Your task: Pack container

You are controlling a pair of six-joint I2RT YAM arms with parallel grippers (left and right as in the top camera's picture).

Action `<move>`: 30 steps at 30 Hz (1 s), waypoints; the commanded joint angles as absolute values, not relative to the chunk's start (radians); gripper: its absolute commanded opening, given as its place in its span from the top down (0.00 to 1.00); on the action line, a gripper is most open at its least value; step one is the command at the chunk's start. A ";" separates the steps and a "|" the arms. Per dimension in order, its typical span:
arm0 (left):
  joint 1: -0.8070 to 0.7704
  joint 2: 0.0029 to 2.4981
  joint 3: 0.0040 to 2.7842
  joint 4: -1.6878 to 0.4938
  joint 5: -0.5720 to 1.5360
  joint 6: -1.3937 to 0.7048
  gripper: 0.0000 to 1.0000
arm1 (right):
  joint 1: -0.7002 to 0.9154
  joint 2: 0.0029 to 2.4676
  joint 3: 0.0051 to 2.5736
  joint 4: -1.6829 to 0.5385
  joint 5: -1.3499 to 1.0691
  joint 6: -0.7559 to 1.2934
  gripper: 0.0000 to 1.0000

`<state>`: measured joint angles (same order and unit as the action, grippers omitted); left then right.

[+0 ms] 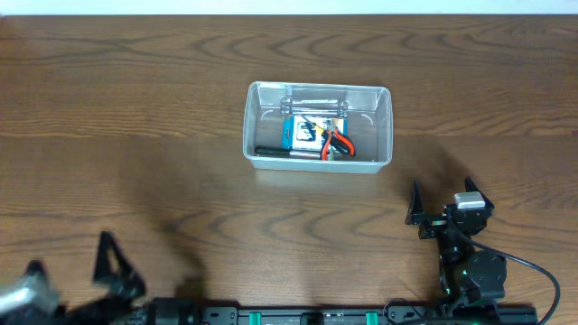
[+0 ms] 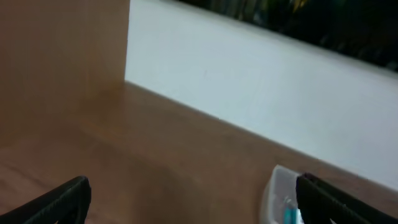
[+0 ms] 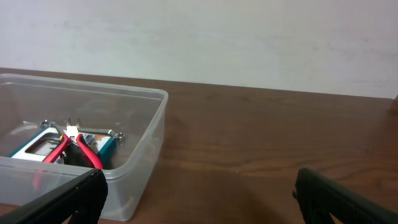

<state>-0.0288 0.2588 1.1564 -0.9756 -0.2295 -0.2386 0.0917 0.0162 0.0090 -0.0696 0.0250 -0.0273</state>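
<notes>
Now: clear plastic rectangular container sits on the brown wood-grain table, at about mid-width and towards the far side, long side running left to right. It is upright and open-topped.

Contents as seen from overhead:
- small blue-and-white box lying flat near the middle
- red-handled pliers partly on top of the box, at its right
- slim black pen-shaped item along the near wall
- silvery metal tool behind the pliers, clear only in the right wrist view (type cannot be told)

Left gripper: high over the near left corner of the table, well apart from the container. Its fingers stand wide apart with nothing between them. The left wrist view is blurred. It shows bare table, a white wall beyond it, and one corner of the container at lower right.

Right gripper: near the table's front edge, to the right of and nearer than the container, not touching it. Its fingers are also spread wide and hold nothing. In the right wrist view the container is at the left, just beyond the left finger, with the pliers and the box visible through its wall.
</notes>
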 commanded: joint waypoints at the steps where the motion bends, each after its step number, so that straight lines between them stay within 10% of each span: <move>1: -0.029 0.200 0.965 -0.879 -0.255 -0.234 0.02 | 0.084 0.006 0.006 -0.071 0.022 -0.039 0.01; 16: -0.030 0.023 0.238 -0.191 -0.163 -0.251 0.02 | 0.084 0.006 0.006 -0.071 0.022 -0.039 0.01; 30: -0.030 0.002 0.108 -0.121 -0.165 -0.252 0.02 | 0.084 0.006 0.006 -0.071 0.021 -0.039 0.01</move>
<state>-0.0288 0.0116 0.1184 -0.1295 -0.1661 -0.2432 0.0917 0.0147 0.0090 -0.0692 0.0246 -0.0307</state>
